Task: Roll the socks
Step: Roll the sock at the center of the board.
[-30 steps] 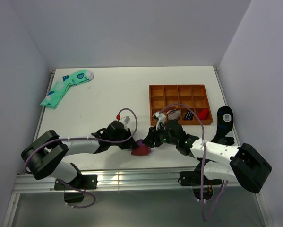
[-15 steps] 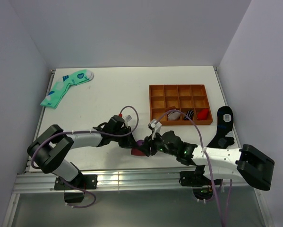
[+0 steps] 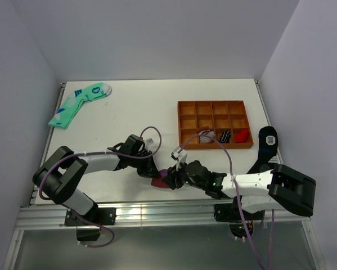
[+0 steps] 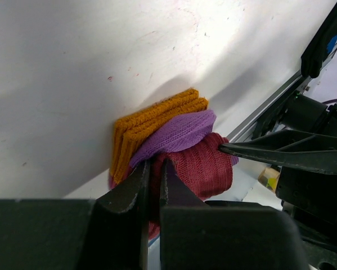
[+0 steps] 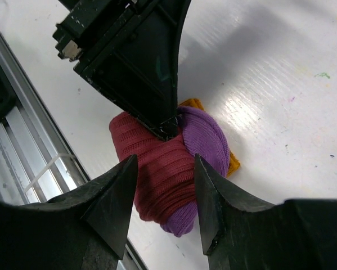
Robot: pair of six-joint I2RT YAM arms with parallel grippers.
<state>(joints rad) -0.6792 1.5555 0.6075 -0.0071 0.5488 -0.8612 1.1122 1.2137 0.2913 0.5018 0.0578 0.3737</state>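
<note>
The socks lie as a small maroon-red roll with purple toe and orange-mustard cuff, close to the table's front edge. My left gripper is shut on a fold of maroon knit at the roll's edge; the socks bulge just beyond its fingers. My right gripper comes from the right and stands open, one finger on each side of the roll. The socks sit below and between those fingers, with the left gripper's tip pressing into the top.
An orange compartment tray stands at the back right with rolled socks in its front cells. Mint-green socks lie at the far left, a black sock at the right edge. The aluminium rail runs right below the roll.
Both grippers and the roll have shifted a little left along the front edge. The right arm has stretched lower and further left, its jaws slightly wider.
</note>
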